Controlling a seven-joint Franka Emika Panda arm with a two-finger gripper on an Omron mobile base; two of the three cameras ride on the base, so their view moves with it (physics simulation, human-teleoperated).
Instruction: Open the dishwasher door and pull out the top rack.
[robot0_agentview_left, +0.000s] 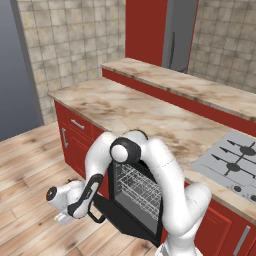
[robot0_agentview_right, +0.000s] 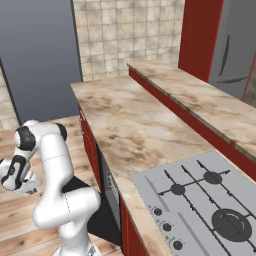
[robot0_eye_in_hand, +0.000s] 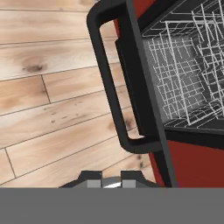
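Pincer (robot0_eye_in_hand: 112, 177) open, beside matte black dishwasher door (robot0_eye_in_hand: 144, 87); wire-grid top rack (robot0_eye_in_hand: 183, 74).

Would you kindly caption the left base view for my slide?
White arm reaching low beside the lowered black dishwasher door, its jaws open and apart from the door's handle; the wire top rack sits inside the opening.

The dishwasher door (robot0_agentview_left: 127, 220) lies dropped open, jutting over the wooden floor (robot0_agentview_left: 30, 160). Above it the cavity stands open to the top rack (robot0_agentview_left: 140, 185). The countertop (robot0_agentview_left: 135, 107) edge overhangs the opening.
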